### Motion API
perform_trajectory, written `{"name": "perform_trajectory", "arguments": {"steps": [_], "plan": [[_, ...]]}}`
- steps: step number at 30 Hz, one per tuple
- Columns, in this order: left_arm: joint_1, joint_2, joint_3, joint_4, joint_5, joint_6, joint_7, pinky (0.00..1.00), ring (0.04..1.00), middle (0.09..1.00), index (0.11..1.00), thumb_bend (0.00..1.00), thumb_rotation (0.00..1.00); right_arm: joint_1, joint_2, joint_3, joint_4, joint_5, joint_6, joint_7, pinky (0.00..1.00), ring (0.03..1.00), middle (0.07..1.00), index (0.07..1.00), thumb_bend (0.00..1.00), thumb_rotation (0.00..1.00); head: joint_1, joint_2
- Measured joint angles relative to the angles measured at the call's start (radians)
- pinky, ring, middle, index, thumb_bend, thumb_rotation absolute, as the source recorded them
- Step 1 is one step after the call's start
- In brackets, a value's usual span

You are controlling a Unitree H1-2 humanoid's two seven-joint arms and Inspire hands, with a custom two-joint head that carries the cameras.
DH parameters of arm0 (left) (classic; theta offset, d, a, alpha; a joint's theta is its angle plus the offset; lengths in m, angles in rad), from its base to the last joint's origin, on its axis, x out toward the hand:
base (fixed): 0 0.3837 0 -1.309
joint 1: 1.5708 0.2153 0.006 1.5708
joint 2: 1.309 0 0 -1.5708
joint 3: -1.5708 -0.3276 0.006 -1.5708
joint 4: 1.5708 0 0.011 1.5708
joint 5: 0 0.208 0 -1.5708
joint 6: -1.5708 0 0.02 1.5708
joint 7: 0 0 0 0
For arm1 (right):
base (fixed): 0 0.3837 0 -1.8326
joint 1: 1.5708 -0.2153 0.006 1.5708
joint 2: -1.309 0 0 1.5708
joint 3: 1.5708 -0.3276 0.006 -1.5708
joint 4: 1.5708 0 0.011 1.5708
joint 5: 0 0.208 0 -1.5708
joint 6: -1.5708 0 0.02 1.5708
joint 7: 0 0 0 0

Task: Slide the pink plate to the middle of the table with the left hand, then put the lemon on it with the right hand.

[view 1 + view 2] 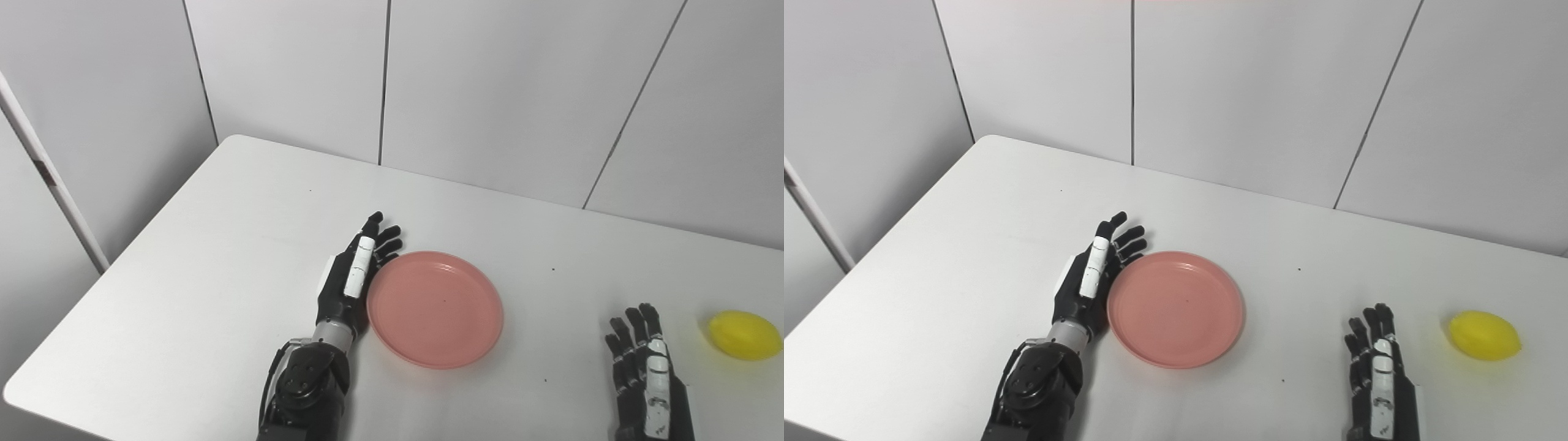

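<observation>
Left eye view, lemon (745, 334) long axis left-right, pink plate (435, 308) flat

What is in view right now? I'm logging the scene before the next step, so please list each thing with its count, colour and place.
plate: one, pink, empty, near the middle of the table, its left rim against the left hand.
lemon: one, yellow, on the table near its right side, beyond and right of the right hand, apart from it.
table: one, white, filling most of the view.
wall panels: light grey, with dark seams, behind the table.
left hand: one, black with white parts, open, edge-on beside the plate's left rim.
right hand: one, black with white parts, open, holding nothing, at the near right, left of the lemon.
</observation>
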Motion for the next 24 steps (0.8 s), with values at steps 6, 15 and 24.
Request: {"name": "perform_trajectory", "arguments": {"steps": [6,15,24], "plan": [[-0.003,-0.012,-0.017,0.015,0.002,-0.007,0.000,1.00,0.840,0.837,0.910,0.87,0.85,0.000,0.003,0.003,0.000,-0.005,0.000,-0.003,0.96,0.936,0.950,0.945,0.69,0.81,-0.008,0.006],[-0.003,-0.020,-0.026,0.015,0.005,-0.007,0.009,1.00,0.852,0.849,0.932,0.82,0.87,0.000,0.016,0.018,-0.005,-0.024,0.000,-0.032,0.95,0.929,0.947,0.947,0.70,0.81,-0.060,0.023],[-0.007,-0.018,-0.029,0.015,0.000,0.004,0.009,1.00,0.862,0.851,0.930,0.82,0.87,0.001,0.041,0.045,-0.007,-0.048,0.000,-0.052,0.93,0.923,0.932,0.924,0.73,0.78,-0.146,0.040]]}}
